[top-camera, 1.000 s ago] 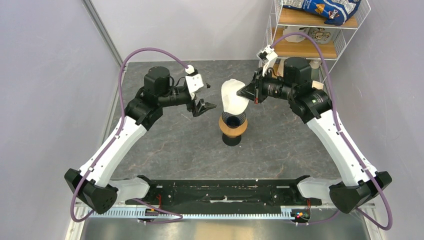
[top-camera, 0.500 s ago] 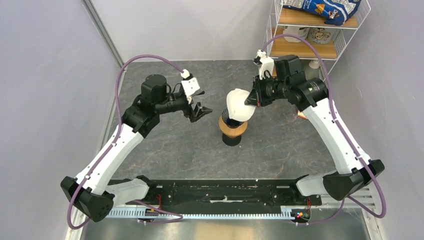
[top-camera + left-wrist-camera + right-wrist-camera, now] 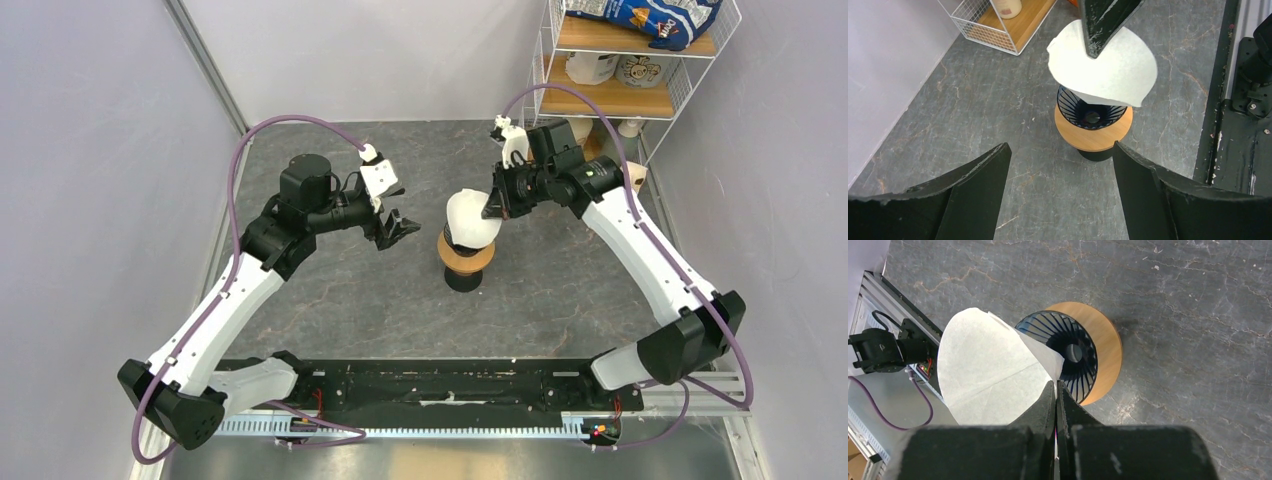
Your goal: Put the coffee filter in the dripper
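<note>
The white paper coffee filter (image 3: pixel 472 216) hangs tilted, its lower point dipping into the dark-blue ribbed dripper (image 3: pixel 458 240). The dripper sits in an orange wooden ring (image 3: pixel 466 261) on a dark stand. My right gripper (image 3: pixel 494 205) is shut on the filter's rim; in the right wrist view the jaws (image 3: pixel 1056 386) pinch the paper (image 3: pixel 983 370) beside the dripper (image 3: pixel 1068 352). My left gripper (image 3: pixel 398 227) is open and empty, left of the dripper. In the left wrist view the filter (image 3: pixel 1108 70) covers only the back rim of the dripper (image 3: pixel 1088 111).
A wire shelf rack (image 3: pixel 620 60) with wooden shelves, bottles and a blue bag stands at the back right. A black rail (image 3: pixel 450 385) runs along the near edge. Grey walls close the left and right sides.
My right gripper has moved down with the filter, bringing it from above and behind the dripper onto its mouth. My left gripper has drawn back a little to the left.
</note>
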{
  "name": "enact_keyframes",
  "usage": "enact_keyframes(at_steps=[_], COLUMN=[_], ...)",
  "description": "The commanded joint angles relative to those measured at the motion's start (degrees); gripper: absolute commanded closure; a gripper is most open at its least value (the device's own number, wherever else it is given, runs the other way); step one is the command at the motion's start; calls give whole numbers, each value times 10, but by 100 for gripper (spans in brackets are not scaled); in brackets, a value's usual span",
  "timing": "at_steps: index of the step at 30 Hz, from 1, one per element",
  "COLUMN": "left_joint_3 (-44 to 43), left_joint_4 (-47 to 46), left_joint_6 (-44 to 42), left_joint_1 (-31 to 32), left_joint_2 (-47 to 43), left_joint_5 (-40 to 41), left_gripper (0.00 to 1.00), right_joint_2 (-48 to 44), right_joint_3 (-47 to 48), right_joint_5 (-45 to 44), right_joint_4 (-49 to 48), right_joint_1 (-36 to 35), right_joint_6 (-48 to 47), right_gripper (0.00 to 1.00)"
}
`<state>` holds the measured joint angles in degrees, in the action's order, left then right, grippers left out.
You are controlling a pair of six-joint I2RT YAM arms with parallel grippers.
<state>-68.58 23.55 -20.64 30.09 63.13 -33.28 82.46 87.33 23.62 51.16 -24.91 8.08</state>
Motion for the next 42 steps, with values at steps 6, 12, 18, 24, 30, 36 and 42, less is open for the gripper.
enact_keyframes(at_steps=[6,12,18,24,30,36,42], left_joint_3=[-23,-24,-26,-86,-93,-56,-44], left_joint_4=[9,14,4,45,27,-22,-38], left_joint_6=[-2,-3,49,157,227,297,385], left_joint_1=[-2,-2,-11,-75,-112,-115,-102], left_joint_2=[1,3,10,57,71,75,133], left_joint_5=[-6,5,72,69,50,-57,-115], left_gripper=[18,18,18,19,19,21,21], right_joint_2=[32,33,21,24,45,31,12], right_joint_3=[20,39,75,110,91,25,11], right_joint_5=[7,2,33,140,127,120,106], right_joint_4=[-33,-26,-9,44,67,50,61], right_joint_1=[0,4,10,0,-15,-17,-17], right_joint_6=[-13,-31,-105,-200,-249,-270,-278], right_gripper=[49,40,35,37,41,44,48])
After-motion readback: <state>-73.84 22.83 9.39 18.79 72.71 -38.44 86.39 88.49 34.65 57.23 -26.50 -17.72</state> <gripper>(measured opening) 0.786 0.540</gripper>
